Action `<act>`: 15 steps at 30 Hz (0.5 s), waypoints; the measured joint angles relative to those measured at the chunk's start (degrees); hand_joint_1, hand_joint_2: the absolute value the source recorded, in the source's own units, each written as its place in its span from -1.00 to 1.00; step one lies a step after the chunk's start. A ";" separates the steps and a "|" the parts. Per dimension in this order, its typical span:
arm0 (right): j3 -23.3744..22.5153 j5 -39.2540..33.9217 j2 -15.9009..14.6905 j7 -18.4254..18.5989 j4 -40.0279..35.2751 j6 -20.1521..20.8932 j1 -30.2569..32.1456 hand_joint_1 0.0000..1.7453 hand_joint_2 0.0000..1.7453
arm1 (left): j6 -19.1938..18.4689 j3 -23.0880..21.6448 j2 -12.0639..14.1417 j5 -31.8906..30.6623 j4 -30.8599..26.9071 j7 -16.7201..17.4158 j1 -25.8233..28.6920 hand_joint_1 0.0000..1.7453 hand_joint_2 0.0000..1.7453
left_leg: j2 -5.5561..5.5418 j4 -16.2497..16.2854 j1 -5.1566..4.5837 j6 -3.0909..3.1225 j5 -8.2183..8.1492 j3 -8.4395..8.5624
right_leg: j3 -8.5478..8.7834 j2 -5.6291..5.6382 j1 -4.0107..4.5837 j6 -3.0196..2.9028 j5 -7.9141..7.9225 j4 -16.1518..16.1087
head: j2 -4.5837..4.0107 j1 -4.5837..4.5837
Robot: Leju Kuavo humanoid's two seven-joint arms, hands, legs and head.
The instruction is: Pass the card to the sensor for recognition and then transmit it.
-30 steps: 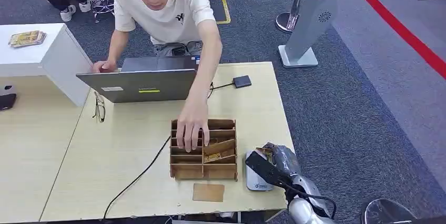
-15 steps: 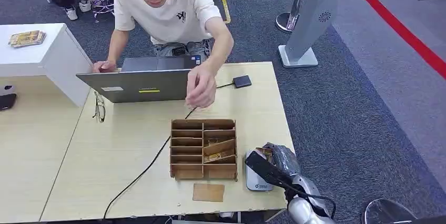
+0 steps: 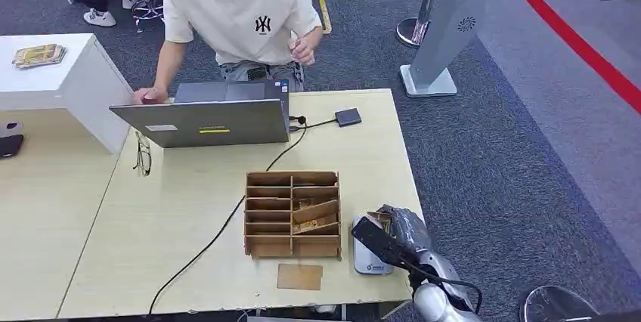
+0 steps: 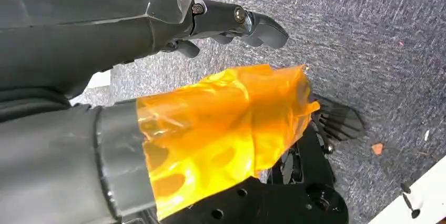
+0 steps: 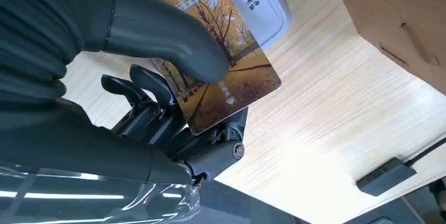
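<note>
One card [image 5: 221, 61] is the task's thing, and it looks thin, light, stiff and glossy, so I judge it can slip easily; the best hold is a pinch on its flat faces near one short edge, leaving the rest free for the sensor. From the head view, the right hand [image 3: 393, 235] sits at about 5 o'clock of the table [image 3: 189, 208], over the white-grey sensor [image 3: 368, 260], which lies just beside the wooden box [image 3: 292, 213] with many small compartments. A flat brown sheet [image 3: 299, 277] lies near the front edge, at 6 o'clock of the box. A person [image 3: 234, 16] sits behind a grey laptop [image 3: 204, 122]. From the left wrist view, the left hand [image 4: 231, 19] hangs over grey carpet, fingers loosely curled and holding nothing that I can see; orange film covers its thumb. From the right wrist view, the thick grey thumb presses the card against the dark fingers [image 5: 142, 90], so the card is held firmly, its free end over the smooth plastic sensor [image 5: 257, 3] on the pale wood-grain table.
</note>
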 joint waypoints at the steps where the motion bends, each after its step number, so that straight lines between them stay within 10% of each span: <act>1: 0.00 0.00 0.02 0.00 0.02 0.00 -0.01 1.00 1.00 | 0.00 -0.02 0.00 0.07 -0.02 0.00 0.01 -1.00 -1.00 | 0.00 0.00 0.00 0.00 0.00 0.00 | 0.00 0.00 0.00 0.00 0.00 0.00 | 0.00 -0.02; 15: 0.00 0.00 0.13 -0.02 0.09 0.00 -0.04 1.00 1.00 | 0.00 -0.11 0.00 0.13 -0.09 0.02 0.02 -1.00 -1.00 | 0.00 0.00 0.00 0.00 0.00 0.00 | 0.00 0.00 0.00 0.00 0.00 0.00 | 0.00 0.00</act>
